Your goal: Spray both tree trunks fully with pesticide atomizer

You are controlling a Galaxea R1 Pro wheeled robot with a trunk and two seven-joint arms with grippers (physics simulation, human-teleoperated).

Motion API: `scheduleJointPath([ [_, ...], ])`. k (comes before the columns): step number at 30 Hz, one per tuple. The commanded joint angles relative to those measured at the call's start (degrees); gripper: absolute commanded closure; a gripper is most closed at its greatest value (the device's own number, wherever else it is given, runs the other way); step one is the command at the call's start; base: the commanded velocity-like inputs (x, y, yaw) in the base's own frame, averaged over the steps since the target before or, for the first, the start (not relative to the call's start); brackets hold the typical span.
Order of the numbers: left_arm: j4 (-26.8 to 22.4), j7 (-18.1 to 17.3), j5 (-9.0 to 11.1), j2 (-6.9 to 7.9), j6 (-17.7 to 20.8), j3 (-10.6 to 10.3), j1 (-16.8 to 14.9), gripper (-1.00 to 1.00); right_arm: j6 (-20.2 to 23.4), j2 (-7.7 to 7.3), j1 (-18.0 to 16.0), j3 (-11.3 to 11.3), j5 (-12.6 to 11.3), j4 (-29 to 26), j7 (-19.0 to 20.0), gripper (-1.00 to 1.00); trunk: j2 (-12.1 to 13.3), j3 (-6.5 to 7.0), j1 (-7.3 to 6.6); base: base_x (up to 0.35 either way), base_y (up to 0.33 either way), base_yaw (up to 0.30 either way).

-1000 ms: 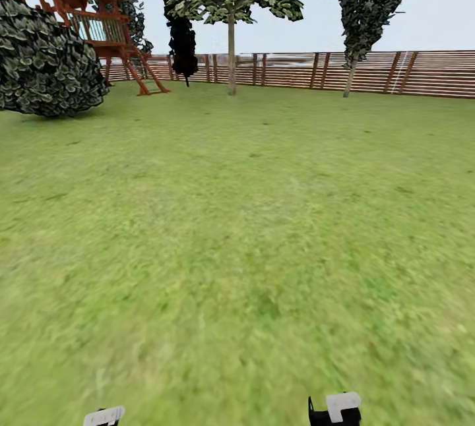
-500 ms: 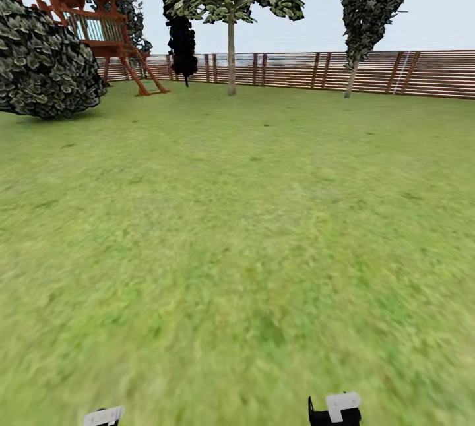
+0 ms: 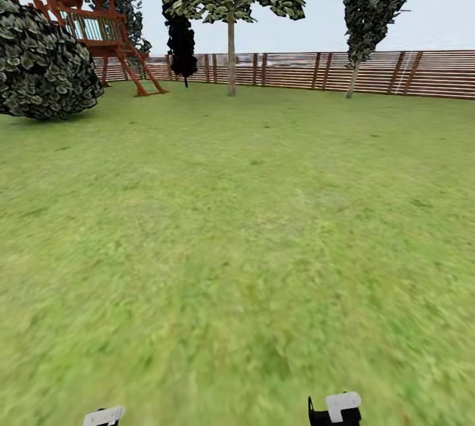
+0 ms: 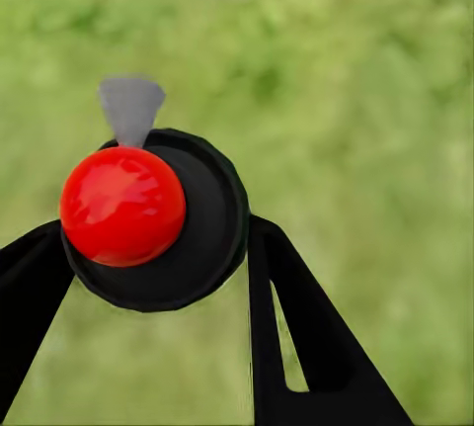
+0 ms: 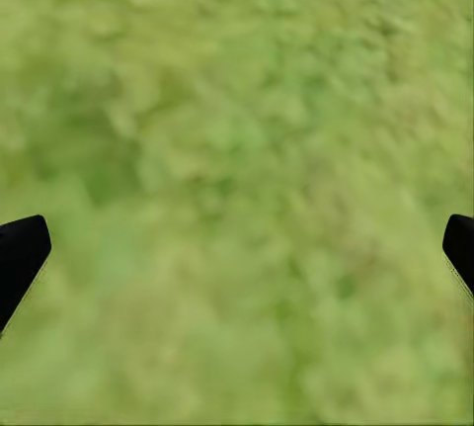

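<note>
The small dark bottle with a round red top and pale grey trigger, the pesticide atomizer [image 4: 148, 213], sits squeezed between the left gripper [image 4: 158, 298] and its black fingers [image 4: 296, 337]. The right gripper [image 5: 237, 258] is wide open, holding nothing. Below is blurry green lawn [image 3: 237, 248]. At the upper middle, a pale-trunked leafy tree [image 3: 231, 57] stands before the reddish-brown slat fence [image 3: 396, 73].

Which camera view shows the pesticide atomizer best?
The left wrist view: the pesticide atomizer sits between the left gripper fingers, red top and pale trigger toward the camera. The head view and the right wrist view show lawn, without the bottle.
</note>
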Motion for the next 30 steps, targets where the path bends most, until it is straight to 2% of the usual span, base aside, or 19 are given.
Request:
scheduleJointPath([
  [1,0.0,-0.2,0.6,0.00,-0.2,-0.4,0.0,1.00,0.0,0.01,0.0,0.4,0.3,0.1,-0.6,-1.00,0.0,-0.05,0.03,0.338,0.000,0.000],
  [30,0.0,-0.2,0.3,-0.05,-0.2,-0.5,0.0,1.00,0.0,0.11,0.0,0.4,0.3,0.0,-0.6,-1.00,0.0,-0.05,0.03,0.338,0.000,0.000],
])
